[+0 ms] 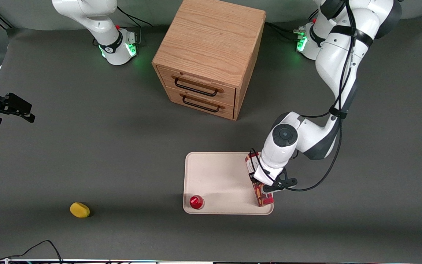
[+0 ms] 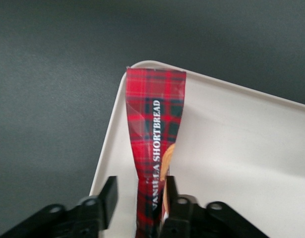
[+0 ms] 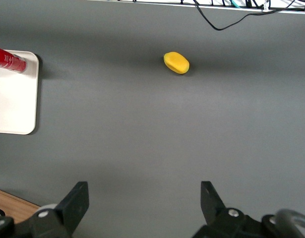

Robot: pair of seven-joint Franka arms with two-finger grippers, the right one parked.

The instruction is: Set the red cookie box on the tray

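The red cookie box is a long tartan carton. It lies on the cream tray, along the tray's edge toward the working arm's end. My left gripper is low over the box's middle and hides part of it. In the left wrist view the box runs between the fingers over the tray. The jaws are open. One finger is against the box and the other stands apart from it with a clear gap.
A small round red object stands on the tray's corner nearest the camera, toward the parked arm. A yellow object lies on the grey table toward the parked arm's end. A wooden drawer cabinet stands farther from the camera than the tray.
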